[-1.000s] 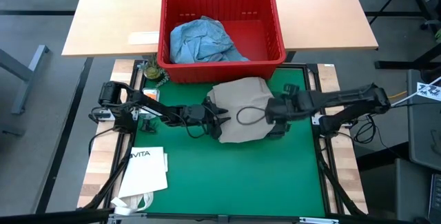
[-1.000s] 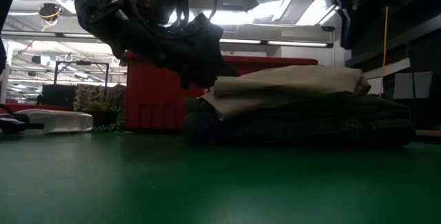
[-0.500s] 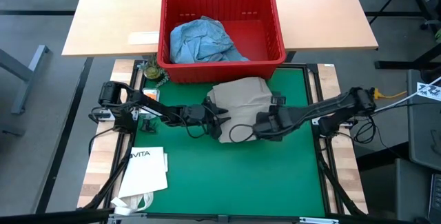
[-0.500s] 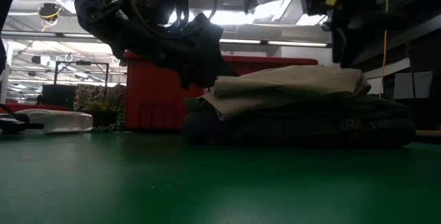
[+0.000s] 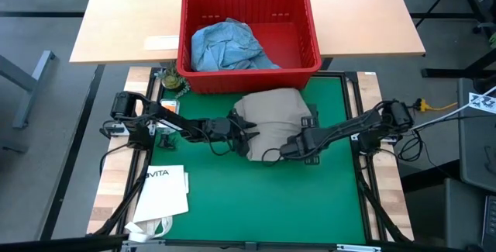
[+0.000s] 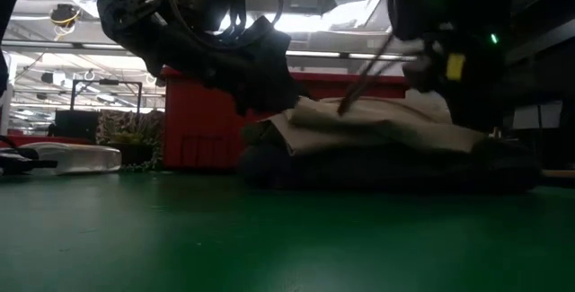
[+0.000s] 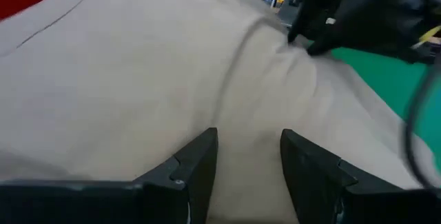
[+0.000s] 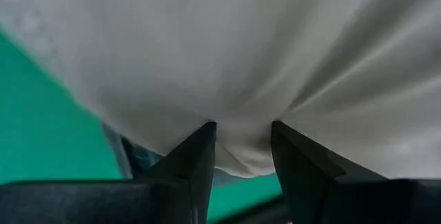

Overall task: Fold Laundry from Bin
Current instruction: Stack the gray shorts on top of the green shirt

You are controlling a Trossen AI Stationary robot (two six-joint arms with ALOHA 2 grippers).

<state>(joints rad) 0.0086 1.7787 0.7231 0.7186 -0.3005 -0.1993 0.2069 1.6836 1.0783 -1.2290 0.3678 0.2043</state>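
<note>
Khaki-tan garment (image 5: 271, 120) tops a folded stack on the green mat (image 5: 232, 198). Left gripper (image 7: 248, 158) and right gripper (image 8: 242, 148) pinch its edges, fingers part-closed on cloth. Only the high view shows blue denim (image 5: 227, 44) in the red bin (image 5: 310, 43).

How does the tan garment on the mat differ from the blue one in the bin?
The tan garment lies folded flat on the green mat, atop a dark stack; the blue garment sits crumpled inside the red bin. Both tools, left tool and right tool, are at the tan one; neither is near the blue. Both are soft cloth.
</note>
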